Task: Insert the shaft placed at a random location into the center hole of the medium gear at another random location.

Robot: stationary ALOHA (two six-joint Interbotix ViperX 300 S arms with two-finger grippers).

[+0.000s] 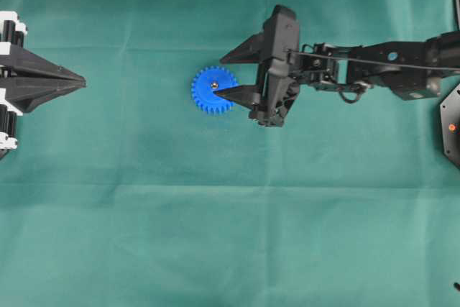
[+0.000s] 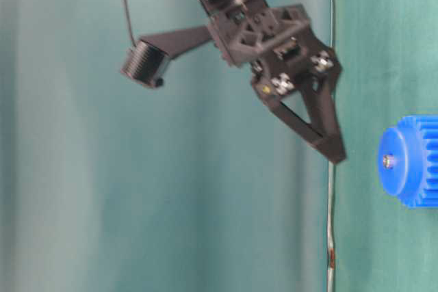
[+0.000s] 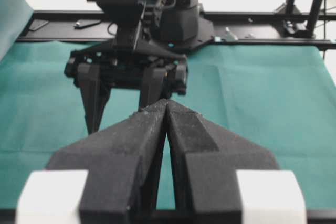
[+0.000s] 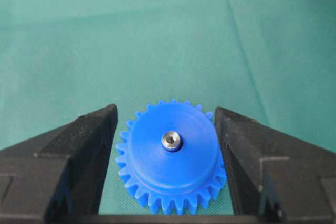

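The blue medium gear [image 1: 208, 98] lies flat on the green cloth. The shaft [image 1: 215, 85] stands in its center hole, its shiny silver end poking out of the face. In the right wrist view the gear [image 4: 170, 171] with the shaft [image 4: 171, 141] sits between my right gripper's [image 4: 165, 111] spread fingers, untouched. My right gripper [image 1: 219, 77] is open and empty. In the table-level view it [image 2: 328, 138] hangs clear of the gear [image 2: 414, 162]. My left gripper [image 1: 83, 83] is shut and empty at the left edge; its tips [image 3: 167, 103] meet.
A black device with an orange dot [image 1: 451, 127] sits at the right edge. In the left wrist view a black frame rail [image 3: 252, 38] runs along the cloth's far edge behind the right arm.
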